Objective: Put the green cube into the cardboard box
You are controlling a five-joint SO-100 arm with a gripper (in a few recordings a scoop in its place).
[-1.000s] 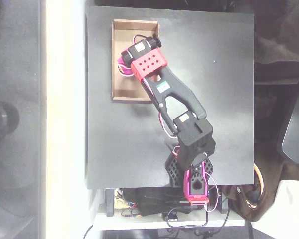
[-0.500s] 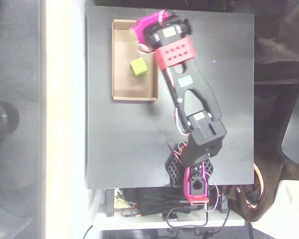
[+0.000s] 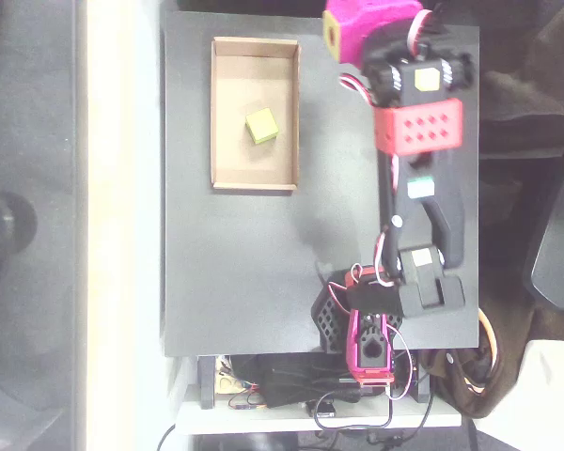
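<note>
On the black table point(image 3: 235, 272), in the overhead view, I have the cardboard box point(image 3: 255, 183) lying near the upper left corner, its long side running up and down the picture. The green cube point(image 3: 261, 126) sits flat on the brown floor of that box, a little below the middle and nearer the right wall than the left, touching none of the walls as far as I can make out.

My arm point(image 3: 423, 197) stretches up the right side of the table from its base point(image 3: 367, 329) at the lower edge. The red perforated wrist block point(image 3: 418, 127) comes above the black links, and the magenta gripper point(image 3: 367, 23) is at the top edge of the picture, well to the right of the box and well apart from the cube. A yellow patch shows on its left face. From this angle I see only the top of the magenta body; the fingers are hidden by it and partly cut by the frame, so I cannot tell how far the claw is parted. Nothing is visibly held in it
</note>
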